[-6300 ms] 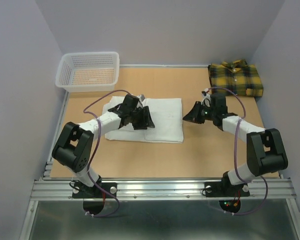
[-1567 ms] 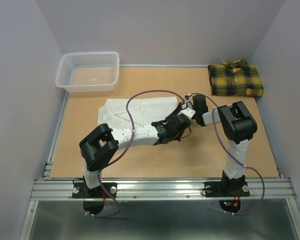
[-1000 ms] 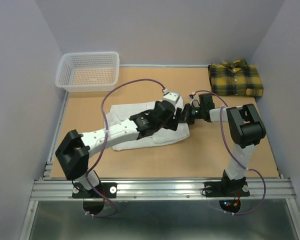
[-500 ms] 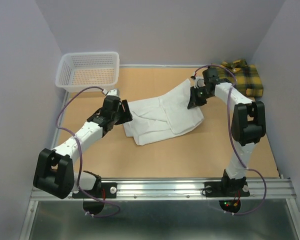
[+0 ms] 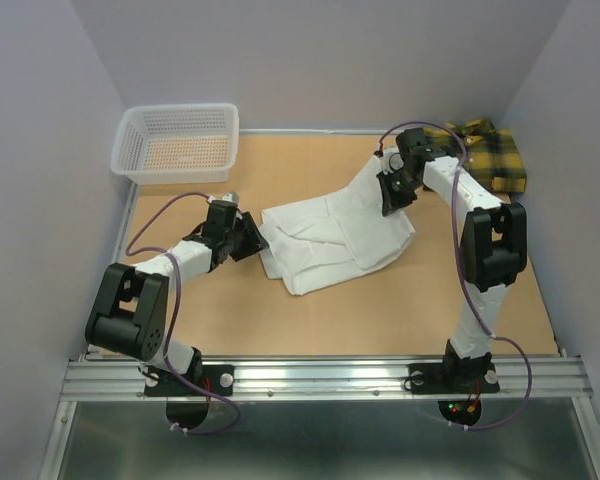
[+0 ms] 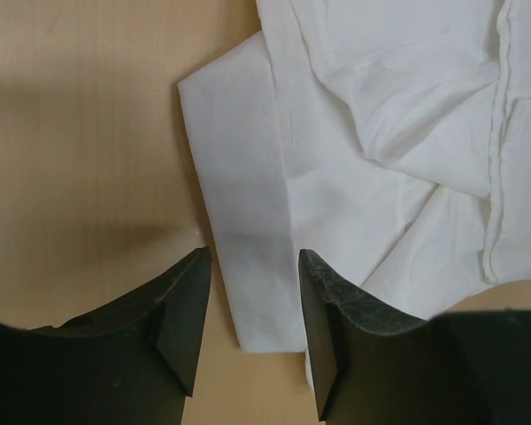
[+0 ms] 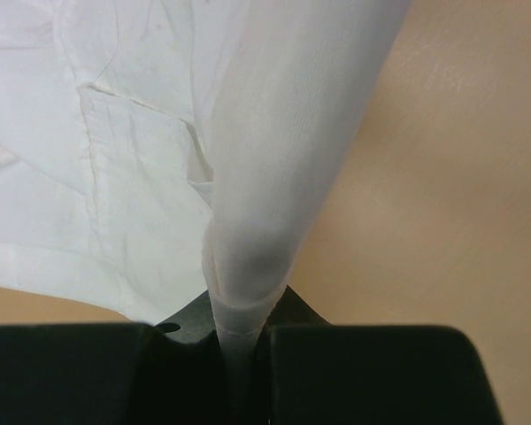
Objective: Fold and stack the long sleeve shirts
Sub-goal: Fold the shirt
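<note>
The white shirt lies partly folded in the middle of the table. My right gripper is shut on its far right corner and holds that corner lifted; the pinched cloth rises between the jaws. My left gripper is open at the shirt's left edge, and its fingers straddle a white flap lying flat on the table. The folded yellow-and-black plaid shirt lies at the far right corner, just beyond the right arm.
A white mesh basket stands at the far left corner. The wooden tabletop is bare in front of the white shirt. Grey walls close in the left, back and right sides.
The right gripper pulled the white shirt rightward. The left gripper now sits open at its left edge. The right gripper has lifted its corner toward the plaid shirt.
</note>
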You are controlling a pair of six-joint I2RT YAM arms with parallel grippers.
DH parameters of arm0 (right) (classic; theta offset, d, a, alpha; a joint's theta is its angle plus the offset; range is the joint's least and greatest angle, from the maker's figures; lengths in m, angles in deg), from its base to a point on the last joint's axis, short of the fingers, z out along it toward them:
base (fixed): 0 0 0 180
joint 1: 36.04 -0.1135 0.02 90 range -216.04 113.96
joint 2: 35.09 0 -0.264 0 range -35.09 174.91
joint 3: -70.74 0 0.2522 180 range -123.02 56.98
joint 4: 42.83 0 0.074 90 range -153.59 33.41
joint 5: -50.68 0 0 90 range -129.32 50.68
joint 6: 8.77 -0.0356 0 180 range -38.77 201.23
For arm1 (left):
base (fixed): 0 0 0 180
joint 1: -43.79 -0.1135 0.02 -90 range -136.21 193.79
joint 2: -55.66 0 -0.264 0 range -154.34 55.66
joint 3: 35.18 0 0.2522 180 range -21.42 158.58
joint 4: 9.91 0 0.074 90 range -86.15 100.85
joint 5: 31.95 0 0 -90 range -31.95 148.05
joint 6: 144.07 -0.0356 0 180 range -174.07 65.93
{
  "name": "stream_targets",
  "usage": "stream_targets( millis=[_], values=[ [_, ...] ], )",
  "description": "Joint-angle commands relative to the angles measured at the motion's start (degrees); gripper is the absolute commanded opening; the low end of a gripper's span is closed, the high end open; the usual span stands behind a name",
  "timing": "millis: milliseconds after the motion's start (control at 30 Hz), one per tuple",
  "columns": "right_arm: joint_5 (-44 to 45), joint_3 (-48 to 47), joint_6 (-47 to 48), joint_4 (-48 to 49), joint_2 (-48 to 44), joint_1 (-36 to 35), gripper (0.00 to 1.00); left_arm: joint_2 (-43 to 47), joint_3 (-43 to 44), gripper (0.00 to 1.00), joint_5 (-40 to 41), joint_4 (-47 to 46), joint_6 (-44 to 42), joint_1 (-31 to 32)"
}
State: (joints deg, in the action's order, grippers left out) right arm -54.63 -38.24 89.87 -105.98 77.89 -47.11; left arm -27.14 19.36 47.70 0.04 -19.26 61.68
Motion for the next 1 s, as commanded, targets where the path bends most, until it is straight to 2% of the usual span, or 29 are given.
stream_targets(
  millis=[0,200,233,267,300,467,500,800,967],
  values=[
    [2.13,-3.48,1.38,-1.59,-0.75,-0.97,0.02,-2.97,-0.52,0.52,-2.66,-4.97,2.45,-0.31],
    [4.05,-3.83,1.46,-1.59,-1.10,-1.76,0.02,-6.49,-1.05,0.39,-1.87,-6.20,3.78,-0.31],
    [4.50,-4.01,1.38,-1.59,-1.19,-1.85,0.02,-7.01,-1.05,0.36,-1.78,-6.21,4.39,-0.31],
    [5.11,-4.27,1.38,-1.59,-1.28,-2.20,0.02,-7.80,-1.40,0.29,-1.69,-6.47,4.65,-0.31],
    [5.99,-4.45,1.38,-1.59,-1.37,-2.46,0.01,-7.98,-1.57,0.28,-1.60,-6.47,5.00,-0.31],
    [15.03,-6.47,1.20,-1.59,-2.95,-4.92,0.02,-8.60,-2.72,0.25,-1.78,-7.35,5.88,-0.31],
    [18.61,-6.90,1.11,-1.68,-3.21,-6.32,0.02,-8.69,-2.72,0.21,-1.87,-7.52,6.15,-0.31],
    [35.86,-9.54,-3.01,-1.68,-1.99,-18.70,0.02,-10.80,-2.63,0.21,-3.45,-9.28,7.64,0.92],
    [48.69,-11.12,-4.86,-3.17,1.09,-26.44,0.02,-11.15,-3.15,0.20,-3.54,-9.90,8.52,1.45]
  ],
)
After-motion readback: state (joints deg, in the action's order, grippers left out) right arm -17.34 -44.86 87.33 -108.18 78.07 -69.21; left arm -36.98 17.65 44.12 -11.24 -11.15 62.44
